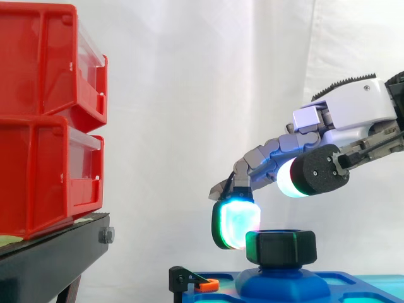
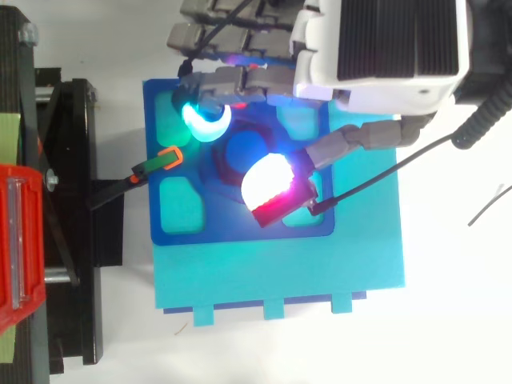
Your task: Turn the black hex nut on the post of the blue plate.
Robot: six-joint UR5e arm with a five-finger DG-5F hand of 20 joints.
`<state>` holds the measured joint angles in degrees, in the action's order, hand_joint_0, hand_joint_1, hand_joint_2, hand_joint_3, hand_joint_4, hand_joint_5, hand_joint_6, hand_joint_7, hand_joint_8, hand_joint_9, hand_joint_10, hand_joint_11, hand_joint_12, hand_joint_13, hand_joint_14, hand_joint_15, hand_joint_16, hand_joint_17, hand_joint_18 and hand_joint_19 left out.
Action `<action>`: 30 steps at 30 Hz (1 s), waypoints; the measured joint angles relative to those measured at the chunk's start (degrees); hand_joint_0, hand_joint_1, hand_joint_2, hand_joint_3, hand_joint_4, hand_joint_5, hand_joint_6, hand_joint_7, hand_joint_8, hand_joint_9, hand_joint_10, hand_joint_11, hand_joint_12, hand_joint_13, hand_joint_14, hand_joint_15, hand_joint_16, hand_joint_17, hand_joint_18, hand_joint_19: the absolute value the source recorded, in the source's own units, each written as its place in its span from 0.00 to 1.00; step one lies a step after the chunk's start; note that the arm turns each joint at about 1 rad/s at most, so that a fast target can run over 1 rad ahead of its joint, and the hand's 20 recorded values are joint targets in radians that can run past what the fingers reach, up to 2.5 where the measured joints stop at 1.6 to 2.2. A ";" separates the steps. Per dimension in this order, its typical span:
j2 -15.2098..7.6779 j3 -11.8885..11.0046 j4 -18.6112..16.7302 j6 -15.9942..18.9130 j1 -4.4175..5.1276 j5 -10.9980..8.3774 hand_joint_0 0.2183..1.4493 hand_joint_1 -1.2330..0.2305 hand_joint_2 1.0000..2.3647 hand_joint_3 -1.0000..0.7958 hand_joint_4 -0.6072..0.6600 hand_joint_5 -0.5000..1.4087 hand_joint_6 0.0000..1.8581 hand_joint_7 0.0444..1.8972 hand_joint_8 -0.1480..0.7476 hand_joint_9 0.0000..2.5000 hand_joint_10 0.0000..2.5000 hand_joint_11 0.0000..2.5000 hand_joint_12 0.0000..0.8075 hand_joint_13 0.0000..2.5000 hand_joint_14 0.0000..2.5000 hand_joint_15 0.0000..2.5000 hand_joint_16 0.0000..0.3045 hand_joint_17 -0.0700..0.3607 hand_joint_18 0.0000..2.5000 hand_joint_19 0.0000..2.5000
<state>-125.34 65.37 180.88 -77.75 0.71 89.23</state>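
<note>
Nearest is the light blue base (image 2: 320, 272). The blue plate (image 2: 220, 228) lies flat on it. In the middle of the plate a round blue post (image 1: 281, 284) sticks up, and the black nut (image 1: 281, 247) sits on top of it.

The nut looks hard and stiff, so I think it will not bend or break. It looks light too. Its flat sides give something to push on, but they look smooth and could slip. A good hold would be one pad on each of two opposite sides.

The hand (image 1: 353, 107) reaches in from 3 o'clock. It is spread, not pinching. From above, the white and red thumb pad (image 1: 297, 178) is at 5 o'clock from the nut. In the side view it hangs above the nut and is not touching. The green-blue pad (image 1: 235, 224) is at 10 o'clock, down at the nut's side. It is right beside the nut, and I cannot tell if it touches. I think the thumb pad must come down before the nut can be turned.

At 9 o'clock a small orange clip (image 1: 207, 284) sits at the plate's edge, close to the low pad, so it could get bumped. Farther out at 9 o'clock are the black stand (image 1: 50, 255) and the red bins (image 1: 44, 120), well apart from the nut. The white curtain (image 1: 189, 95) hangs at the back.
</note>
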 measured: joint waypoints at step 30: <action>-0.16 -3.30 -0.13 -2.16 -0.89 3.16 0.19 0.69 0.00 0.28 0.61 0.15 0.27 0.47 0.40 0.06 0.00 0.00 0.43 0.06 0.00 0.01 0.18 0.45 0.00 0.03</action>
<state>-125.50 62.08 180.75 -79.91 -0.17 92.39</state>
